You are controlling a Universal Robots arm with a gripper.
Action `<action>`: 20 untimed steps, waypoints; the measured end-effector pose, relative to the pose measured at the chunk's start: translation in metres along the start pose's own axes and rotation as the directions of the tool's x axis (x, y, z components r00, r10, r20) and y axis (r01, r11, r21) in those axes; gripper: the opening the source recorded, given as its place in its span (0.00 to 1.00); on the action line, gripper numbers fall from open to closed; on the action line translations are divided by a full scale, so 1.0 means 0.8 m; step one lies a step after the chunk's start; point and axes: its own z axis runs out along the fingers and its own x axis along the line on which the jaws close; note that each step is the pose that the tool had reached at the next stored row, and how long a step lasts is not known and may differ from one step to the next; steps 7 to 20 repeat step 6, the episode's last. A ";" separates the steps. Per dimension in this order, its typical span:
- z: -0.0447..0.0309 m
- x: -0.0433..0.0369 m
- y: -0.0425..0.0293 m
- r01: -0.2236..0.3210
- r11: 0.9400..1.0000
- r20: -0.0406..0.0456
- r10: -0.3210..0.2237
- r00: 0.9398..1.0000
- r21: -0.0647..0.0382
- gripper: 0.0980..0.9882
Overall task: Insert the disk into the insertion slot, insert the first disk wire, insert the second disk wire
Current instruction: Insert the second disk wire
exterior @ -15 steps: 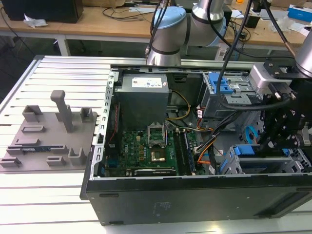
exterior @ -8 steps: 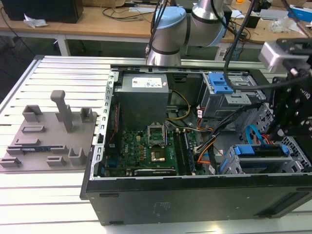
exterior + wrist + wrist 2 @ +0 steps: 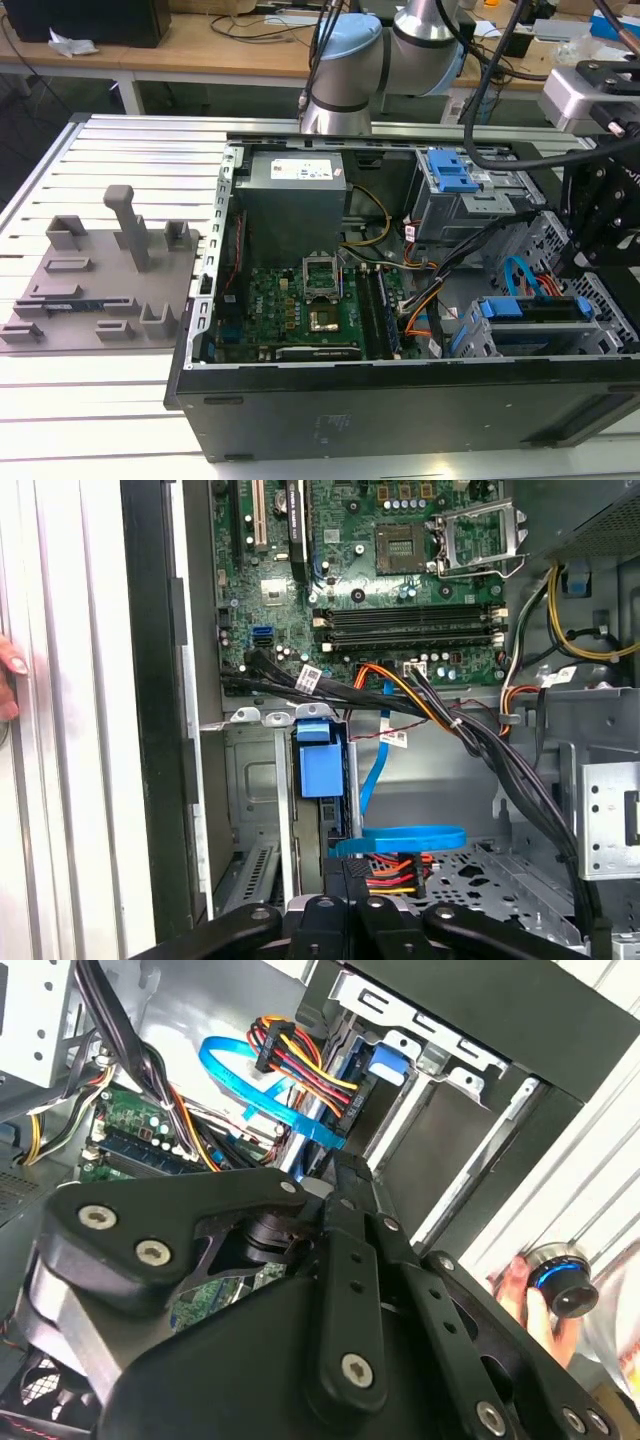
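Open computer case (image 3: pixel 300 400), disk (image 3: pixel 535 310) half hidden in cage

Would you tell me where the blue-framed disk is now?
The blue-framed silver disk sits in the grey perforated metal slot at the exterior view's right, below the flat blue cable.

Matt black metal linkage of the gripper (image 3: pixel 345 1185); grey perforated sheet metal of the insertion slot (image 3: pixel 470 875); bright blue smooth plastic caddy on the disk (image 3: pixel 318 760); glossy flat blue cable (image 3: pixel 400 837); green matt circuit board (image 3: pixel 300 305); ribbed bare aluminium table (image 3: pixel 120 150); grey matt plastic fixture plate (image 3: pixel 95 285).
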 end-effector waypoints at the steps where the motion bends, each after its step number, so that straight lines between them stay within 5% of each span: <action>1: -0.0004 0.000 0.0000 0.000 1.000 0.000 0.000 1.000 0.000 0.01; 20: -0.0011 0.000 0.0000 0.000 1.000 0.000 0.000 1.000 0.000 0.01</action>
